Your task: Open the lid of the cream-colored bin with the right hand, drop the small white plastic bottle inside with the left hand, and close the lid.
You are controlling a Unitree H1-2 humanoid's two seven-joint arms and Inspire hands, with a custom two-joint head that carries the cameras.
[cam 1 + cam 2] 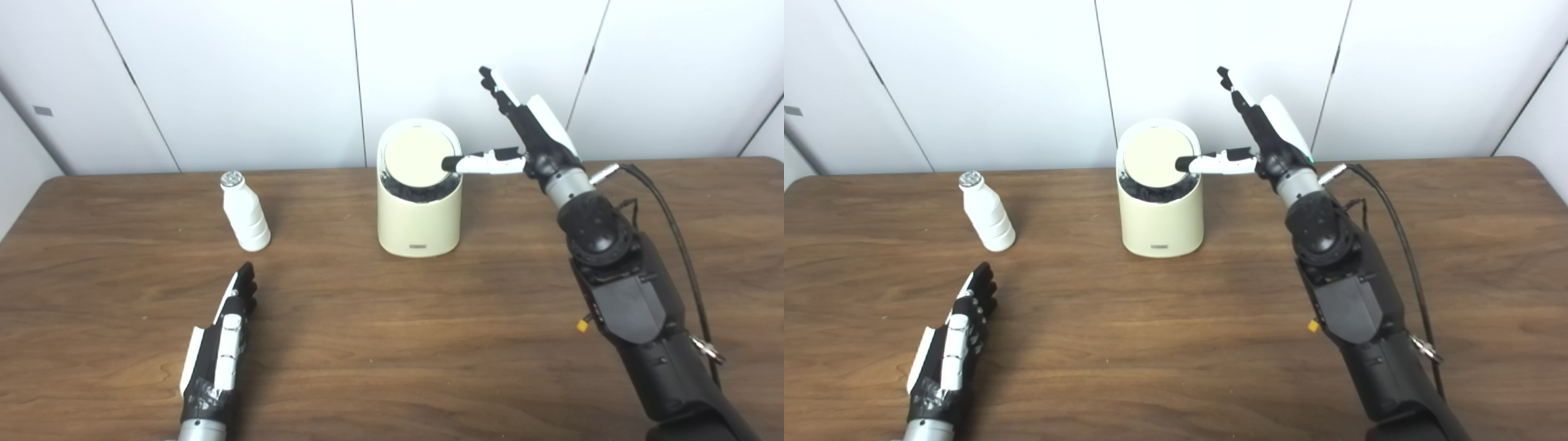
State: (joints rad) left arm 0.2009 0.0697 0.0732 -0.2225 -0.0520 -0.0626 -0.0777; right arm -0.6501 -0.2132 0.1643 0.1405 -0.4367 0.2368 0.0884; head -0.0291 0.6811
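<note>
The cream-colored bin stands at the middle back of the table. Its round lid is shut, with a glossy dark band along its front rim. My right hand is open beside the bin on the right, fingers pointing up, with the thumb reaching across to touch the lid's right edge. The small white plastic bottle stands upright to the left of the bin. My left hand is held open and edge-on above the table, just in front of the bottle and not touching it.
The brown wooden table runs to a white panelled wall close behind the bin. A black cable hangs along my right forearm.
</note>
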